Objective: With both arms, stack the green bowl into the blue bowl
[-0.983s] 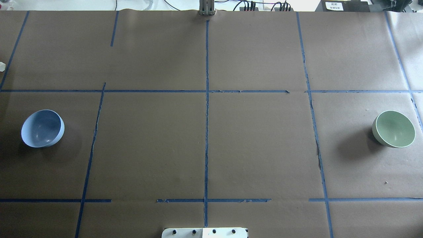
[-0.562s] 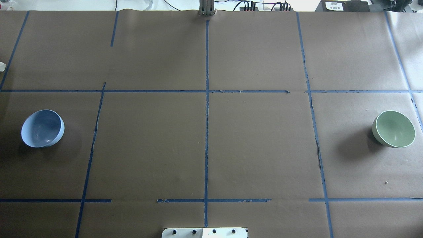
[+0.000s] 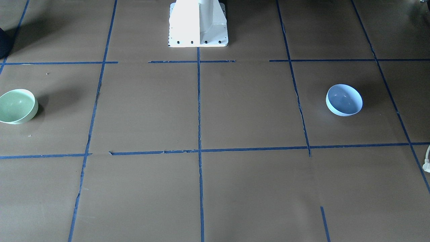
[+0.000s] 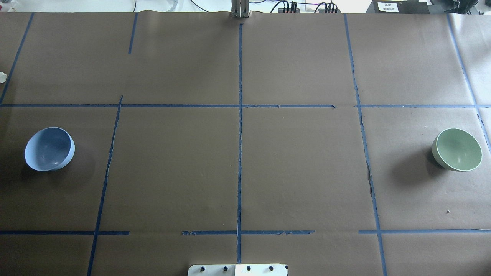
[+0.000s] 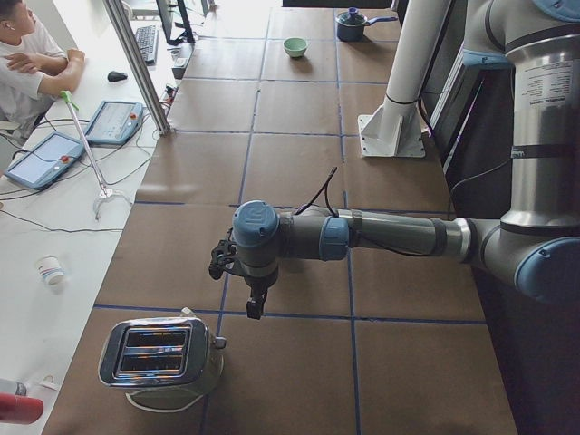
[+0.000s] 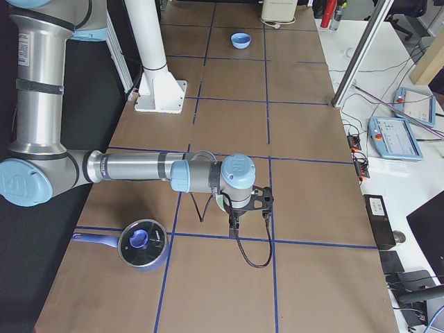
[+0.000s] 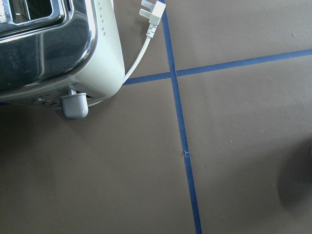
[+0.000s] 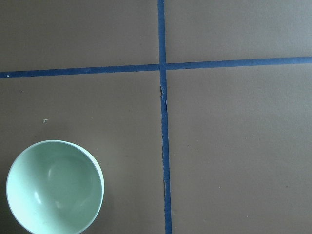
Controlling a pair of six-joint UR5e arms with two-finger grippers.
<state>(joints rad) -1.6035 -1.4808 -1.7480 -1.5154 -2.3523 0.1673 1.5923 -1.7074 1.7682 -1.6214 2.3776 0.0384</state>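
The green bowl [image 4: 457,149] stands upright at the table's right end; it also shows in the front view [image 3: 16,106] and at the lower left of the right wrist view [image 8: 54,186]. The blue bowl [image 4: 50,148] sits upright at the left end, also in the front view [image 3: 344,99]. The arms show only in the side views. My left gripper [image 5: 256,304] hangs near a toaster, and my right gripper [image 6: 233,227] hangs by the green bowl [image 6: 220,202]. I cannot tell whether either is open or shut.
A chrome toaster [image 5: 163,355] with a white plug [image 7: 151,14] stands at the table's left end. A blue lidded pot [image 6: 142,243] stands at the right end. The white pedestal [image 3: 198,27] is at the robot's side. An operator sits at a side desk.
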